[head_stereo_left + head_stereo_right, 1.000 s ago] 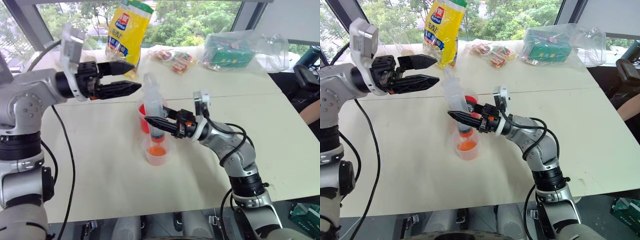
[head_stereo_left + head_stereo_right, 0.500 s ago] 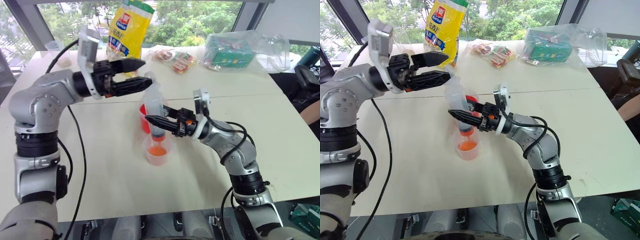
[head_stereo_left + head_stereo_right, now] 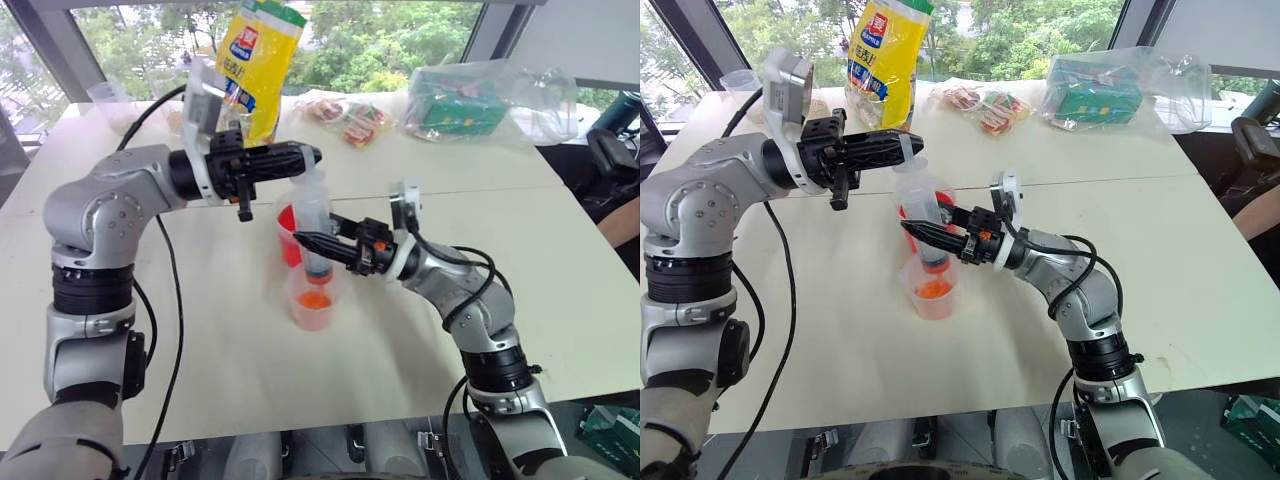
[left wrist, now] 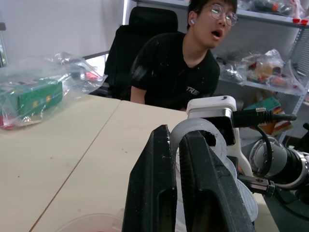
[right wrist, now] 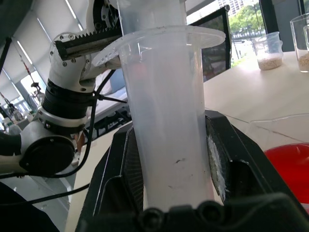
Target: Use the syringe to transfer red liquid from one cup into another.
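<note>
Black right tool clamps syringe barrel (left tool pinches its plunger).

Both head views look forward and down over the tabletop, sharing the syringe at centre. Each wrist view looks close along its own gripper at that syringe, from opposite sides.

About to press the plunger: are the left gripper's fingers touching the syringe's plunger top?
Touching. The left wrist view shows the fingers shut on the plunger's clear ring.
</note>
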Motion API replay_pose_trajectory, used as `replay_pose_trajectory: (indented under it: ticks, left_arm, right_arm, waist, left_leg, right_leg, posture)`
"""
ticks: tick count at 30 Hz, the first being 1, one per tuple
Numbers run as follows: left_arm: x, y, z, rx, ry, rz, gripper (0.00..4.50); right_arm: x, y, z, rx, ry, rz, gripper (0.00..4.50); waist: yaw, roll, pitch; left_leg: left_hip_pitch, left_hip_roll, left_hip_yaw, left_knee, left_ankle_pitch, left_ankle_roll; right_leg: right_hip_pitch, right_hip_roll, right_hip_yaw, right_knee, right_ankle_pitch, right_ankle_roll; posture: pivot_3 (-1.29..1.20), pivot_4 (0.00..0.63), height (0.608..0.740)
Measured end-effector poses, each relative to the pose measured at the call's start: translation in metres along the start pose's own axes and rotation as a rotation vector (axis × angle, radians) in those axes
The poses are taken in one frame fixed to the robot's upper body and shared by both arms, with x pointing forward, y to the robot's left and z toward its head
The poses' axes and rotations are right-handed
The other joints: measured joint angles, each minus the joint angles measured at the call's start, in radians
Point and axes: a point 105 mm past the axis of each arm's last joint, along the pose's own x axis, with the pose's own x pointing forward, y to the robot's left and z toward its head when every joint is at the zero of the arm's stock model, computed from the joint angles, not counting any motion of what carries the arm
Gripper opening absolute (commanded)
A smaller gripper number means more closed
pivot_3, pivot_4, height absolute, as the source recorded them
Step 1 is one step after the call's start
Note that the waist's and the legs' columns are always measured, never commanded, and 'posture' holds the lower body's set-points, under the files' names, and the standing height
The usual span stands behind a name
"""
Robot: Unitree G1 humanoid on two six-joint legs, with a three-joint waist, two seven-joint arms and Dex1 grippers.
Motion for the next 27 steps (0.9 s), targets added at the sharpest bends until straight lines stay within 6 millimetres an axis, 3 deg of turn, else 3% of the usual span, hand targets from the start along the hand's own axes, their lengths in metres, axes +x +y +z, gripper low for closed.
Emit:
replay_pose_trajectory:
  ticks: [27]
  left_arm:
    - [-0.004, -0.008, -0.014, 0.031, 0.025, 0.020, 0.02]
  right_arm:
    - [0.003, 0.002, 0.000, 0.016, 0.029, 0.030, 1.44]
  waist:
    - [0.000, 0.000, 0.000]
  left_leg:
    - [0.000, 0.000, 0.000, 0.000, 0.000, 0.000]
  right_leg:
    - [0.000, 0.000, 0.000, 0.000, 0.000, 0.000]
  posture:
    - [0.00, 0.150, 0.740]
